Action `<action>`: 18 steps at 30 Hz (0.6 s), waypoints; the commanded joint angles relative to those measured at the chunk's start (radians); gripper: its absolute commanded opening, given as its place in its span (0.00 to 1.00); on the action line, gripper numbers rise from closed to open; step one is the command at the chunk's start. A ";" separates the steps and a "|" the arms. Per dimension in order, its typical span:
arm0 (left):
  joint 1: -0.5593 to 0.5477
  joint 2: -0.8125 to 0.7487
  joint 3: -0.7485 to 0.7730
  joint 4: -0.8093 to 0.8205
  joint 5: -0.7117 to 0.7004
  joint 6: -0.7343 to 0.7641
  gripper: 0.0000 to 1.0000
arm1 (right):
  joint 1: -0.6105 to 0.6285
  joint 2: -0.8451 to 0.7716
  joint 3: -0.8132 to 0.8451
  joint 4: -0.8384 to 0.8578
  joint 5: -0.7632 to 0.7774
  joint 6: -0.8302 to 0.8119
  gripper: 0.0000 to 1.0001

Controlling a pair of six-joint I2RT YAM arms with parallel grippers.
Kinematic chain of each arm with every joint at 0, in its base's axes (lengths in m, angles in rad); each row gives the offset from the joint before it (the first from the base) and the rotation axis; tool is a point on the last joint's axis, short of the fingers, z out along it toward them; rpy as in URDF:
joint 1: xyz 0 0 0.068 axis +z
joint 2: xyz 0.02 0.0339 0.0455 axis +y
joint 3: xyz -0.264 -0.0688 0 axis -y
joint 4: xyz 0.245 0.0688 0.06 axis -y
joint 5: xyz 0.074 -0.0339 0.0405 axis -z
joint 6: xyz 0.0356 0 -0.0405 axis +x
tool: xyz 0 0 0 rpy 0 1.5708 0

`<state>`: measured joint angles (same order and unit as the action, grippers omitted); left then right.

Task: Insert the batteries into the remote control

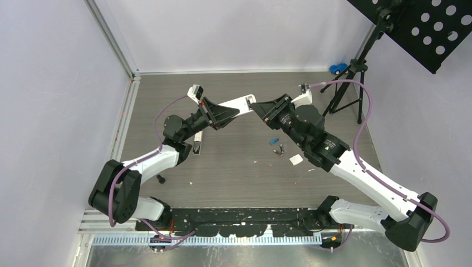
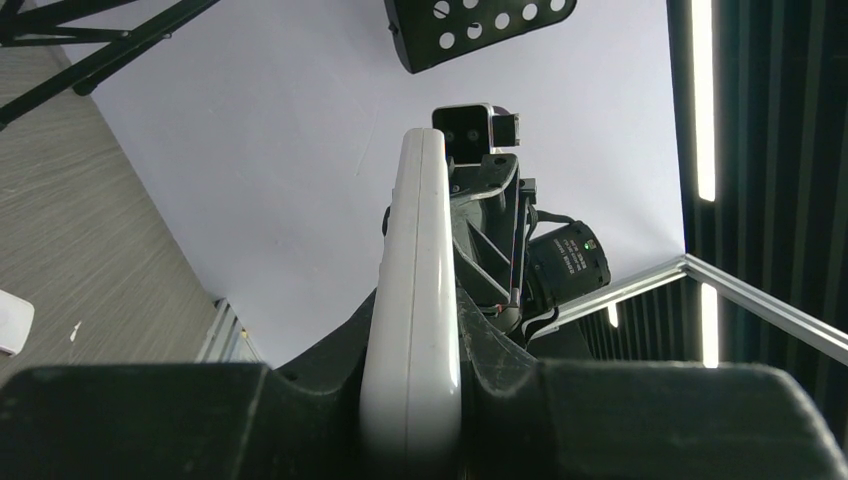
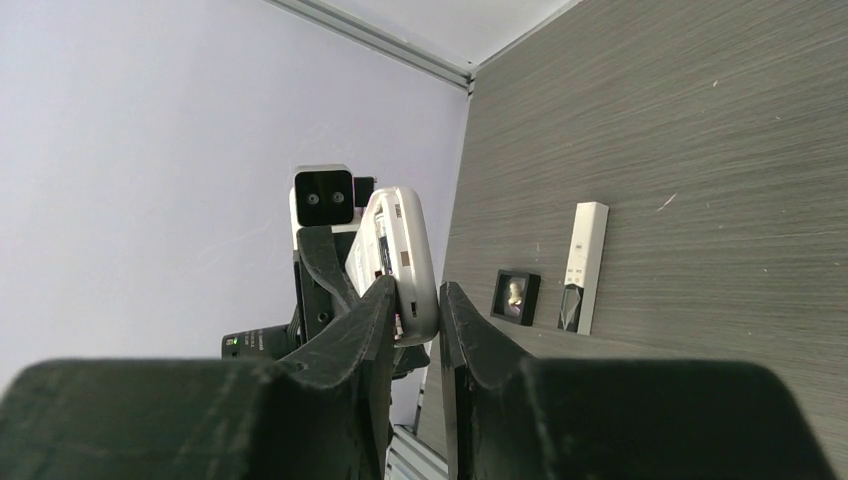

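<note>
My left gripper point(image 1: 229, 109) point(image 2: 412, 335) is shut on a white remote control point(image 1: 238, 103) point(image 2: 420, 240) and holds it raised above the table, pointing right. My right gripper point(image 1: 255, 106) point(image 3: 415, 300) meets it from the right, and its two fingers press on either side of the remote control's point(image 3: 405, 255) far end. In the right wrist view the remote's back looks uncovered. A thin dark battery point(image 1: 281, 149) lies on the table under the right arm. I see nothing else between the right fingers.
A second slim white remote point(image 1: 198, 142) point(image 3: 585, 262) lies on the table below the left gripper, beside a small black square frame point(image 3: 515, 297). A blue brick point(image 1: 274, 141), a small white piece point(image 1: 296, 160) and a black knob point(image 1: 161, 179) are nearby. A stand's tripod point(image 1: 345, 92) is back right.
</note>
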<state>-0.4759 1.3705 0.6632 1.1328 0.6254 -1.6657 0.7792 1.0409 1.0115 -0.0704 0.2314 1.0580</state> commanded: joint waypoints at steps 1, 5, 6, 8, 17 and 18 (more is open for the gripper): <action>-0.021 -0.022 0.039 0.115 0.023 0.003 0.00 | 0.015 0.034 -0.007 0.045 -0.126 0.019 0.19; -0.027 -0.019 0.049 0.125 0.038 0.004 0.00 | 0.016 0.058 -0.001 0.030 -0.148 0.024 0.19; -0.030 -0.018 0.055 0.125 0.046 0.006 0.00 | 0.015 0.067 0.003 0.021 -0.155 0.020 0.19; -0.039 -0.012 0.069 0.125 0.066 0.009 0.00 | 0.015 0.085 0.012 0.007 -0.166 0.012 0.20; -0.075 0.011 0.115 0.142 0.106 0.008 0.00 | 0.015 0.172 0.057 -0.022 -0.279 -0.037 0.21; -0.076 0.014 0.118 0.143 0.108 0.007 0.00 | 0.015 0.181 0.064 -0.028 -0.292 -0.044 0.21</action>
<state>-0.4694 1.3869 0.6853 1.1332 0.6052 -1.6600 0.7467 1.1278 1.0550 -0.0456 0.1944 1.0481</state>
